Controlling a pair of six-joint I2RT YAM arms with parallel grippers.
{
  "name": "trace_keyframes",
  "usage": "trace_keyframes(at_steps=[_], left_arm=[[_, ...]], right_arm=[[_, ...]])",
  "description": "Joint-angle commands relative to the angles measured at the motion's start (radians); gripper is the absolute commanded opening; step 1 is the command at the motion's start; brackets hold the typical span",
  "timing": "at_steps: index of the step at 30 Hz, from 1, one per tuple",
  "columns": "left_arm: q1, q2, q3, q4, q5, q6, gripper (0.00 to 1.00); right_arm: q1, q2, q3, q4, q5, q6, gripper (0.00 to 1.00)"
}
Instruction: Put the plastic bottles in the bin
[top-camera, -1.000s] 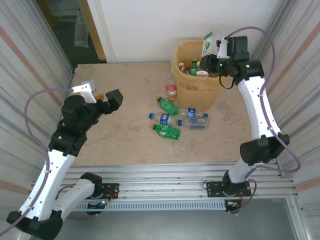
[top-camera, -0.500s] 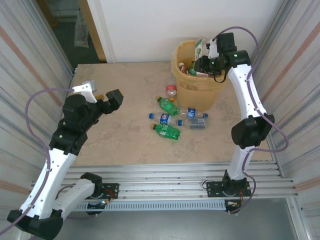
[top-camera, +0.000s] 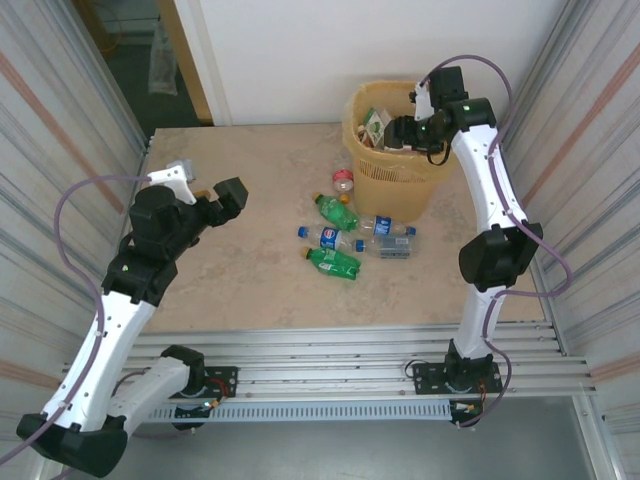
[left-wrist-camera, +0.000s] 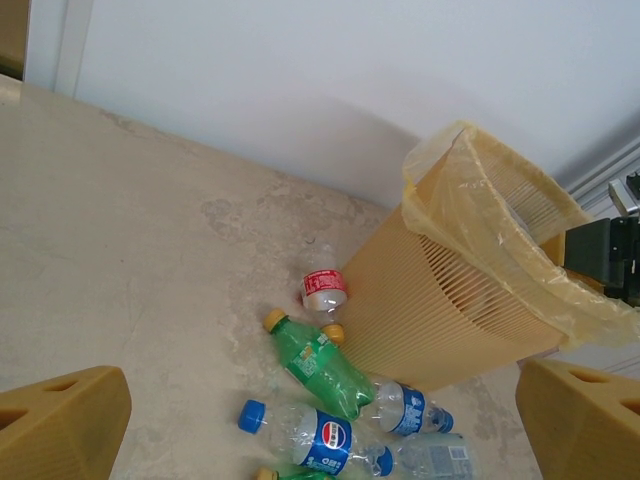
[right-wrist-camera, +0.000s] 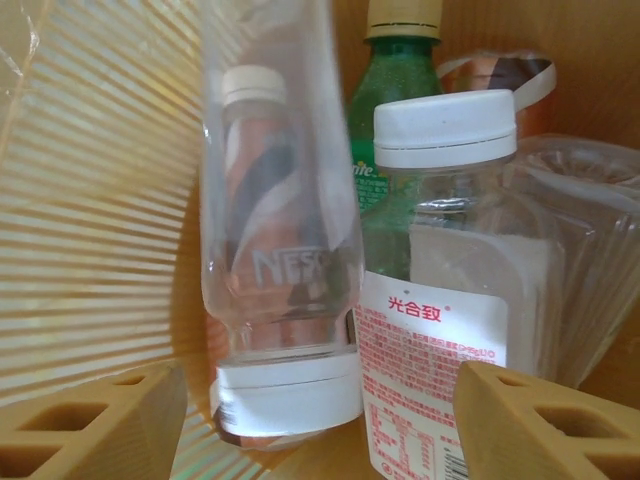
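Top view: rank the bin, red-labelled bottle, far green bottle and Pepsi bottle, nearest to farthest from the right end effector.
1. bin, with the right end effector at its mouth.
2. red-labelled bottle, by the bin's left base.
3. far green bottle, just nearer the arms.
4. Pepsi bottle, nearer the arms still.

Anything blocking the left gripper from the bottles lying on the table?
Nothing visible. The left gripper hangs open above the table, and the stretch between it and the bottles lying by the bin is bare tabletop. The bin stands beyond them, not in the path.
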Motion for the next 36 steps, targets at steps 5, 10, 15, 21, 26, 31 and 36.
trace_keyframes(at_steps=[5, 10, 15, 21, 26, 31, 36], left_arm=[[0.012, 0.017, -0.012, 0.025, 0.012, -0.008, 0.99], [0.013, 0.066, 0.003, 0.021, 0.031, -0.002, 0.99], [0.013, 0.137, 0.023, 0.009, 0.072, -0.002, 0.99], [0.012, 0.202, 0.017, 0.008, 0.112, 0.000, 0.99], [0.013, 0.218, -0.005, 0.008, 0.097, -0.007, 0.99], [0.016, 0.216, -0.038, 0.010, 0.071, -0.018, 0.99], [0.020, 0.215, -0.064, 0.016, 0.064, -0.028, 0.99]], right_arm=[[-0.004, -0.017, 0.070, -0.036, 0.044, -0.020, 0.69], [-0.004, -0.067, 0.072, -0.027, 0.046, -0.015, 0.71], [-0.002, -0.136, 0.064, -0.030, 0.077, -0.008, 0.76], [0.009, -0.272, -0.056, 0.008, 0.119, 0.010, 0.82], [0.104, -0.430, -0.236, 0.056, 0.223, -0.009, 0.86], [0.289, -0.568, -0.432, 0.075, 0.367, -0.013, 0.88], [0.472, -0.626, -0.588, 0.081, 0.424, 0.022, 0.90]])
